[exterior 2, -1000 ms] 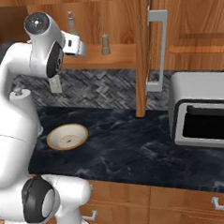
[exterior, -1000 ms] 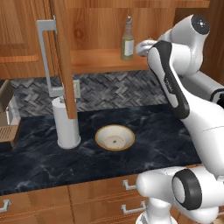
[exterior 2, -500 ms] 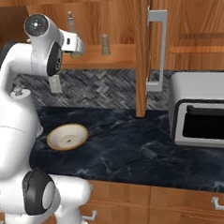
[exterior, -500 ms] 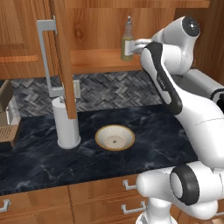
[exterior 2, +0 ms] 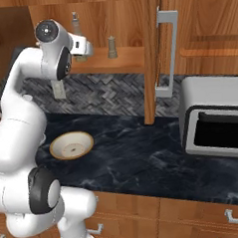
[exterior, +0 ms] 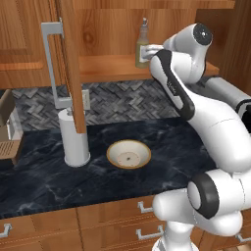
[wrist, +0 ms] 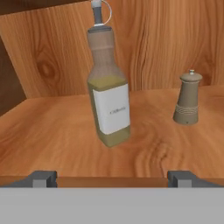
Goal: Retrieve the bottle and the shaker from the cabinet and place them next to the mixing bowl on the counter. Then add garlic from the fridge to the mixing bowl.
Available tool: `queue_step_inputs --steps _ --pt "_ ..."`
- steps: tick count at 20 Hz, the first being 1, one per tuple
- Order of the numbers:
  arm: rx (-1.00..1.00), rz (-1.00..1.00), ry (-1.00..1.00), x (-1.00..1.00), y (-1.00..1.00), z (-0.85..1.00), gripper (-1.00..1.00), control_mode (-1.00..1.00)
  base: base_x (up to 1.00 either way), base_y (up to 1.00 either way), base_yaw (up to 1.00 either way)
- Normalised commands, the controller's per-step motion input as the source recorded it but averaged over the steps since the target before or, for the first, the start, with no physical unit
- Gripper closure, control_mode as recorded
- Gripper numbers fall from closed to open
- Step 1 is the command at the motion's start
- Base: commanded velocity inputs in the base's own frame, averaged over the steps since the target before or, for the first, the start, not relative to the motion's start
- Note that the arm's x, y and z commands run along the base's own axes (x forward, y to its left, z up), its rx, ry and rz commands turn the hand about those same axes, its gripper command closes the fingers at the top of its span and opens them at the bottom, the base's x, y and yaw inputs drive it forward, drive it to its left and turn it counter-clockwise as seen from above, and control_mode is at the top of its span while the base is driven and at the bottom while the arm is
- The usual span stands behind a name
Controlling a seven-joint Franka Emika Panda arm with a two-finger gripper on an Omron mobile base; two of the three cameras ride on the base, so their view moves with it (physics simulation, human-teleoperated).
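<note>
Hand view: shaker (wrist: pixel 188 99) beside bottle (wrist: pixel 107 83); left base: bottle alone.

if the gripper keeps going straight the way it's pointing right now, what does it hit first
Most likely the bottle. The open gripper points into the cabinet, and the bottle stands upright on the shelf almost dead ahead, between the fingertips' line. The shaker sits off to one side and looks farther back, though depth is hard to judge.

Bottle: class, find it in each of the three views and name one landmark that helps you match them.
Left base view: bottle on the cabinet shelf, top centre, beside the arm.
Right base view: bottle upper left, partly behind the arm.
Hand view: bottle centre, upright.
Shared landmark: the wooden shelf it stands on.
</note>
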Motion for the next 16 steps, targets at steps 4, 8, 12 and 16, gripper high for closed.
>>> queue_step_inputs --steps 4,8,12,16 --pt "0.0 0.0 0.03 0.35 0.0 0.0 -1.0 -1.0 0.0 0.0 0.0" --pt "0.0 0.04 0.0 0.16 0.0 0.0 -1.0 -1.0 0.0 0.0 0.0" --pt "-0.09 0.05 0.0 0.04 0.0 0.0 -1.0 -1.0 0.0 0.0 0.0" --pt "-0.06 0.05 0.0 0.05 0.0 0.0 -1.0 -1.0 0.0 0.0 0.0"
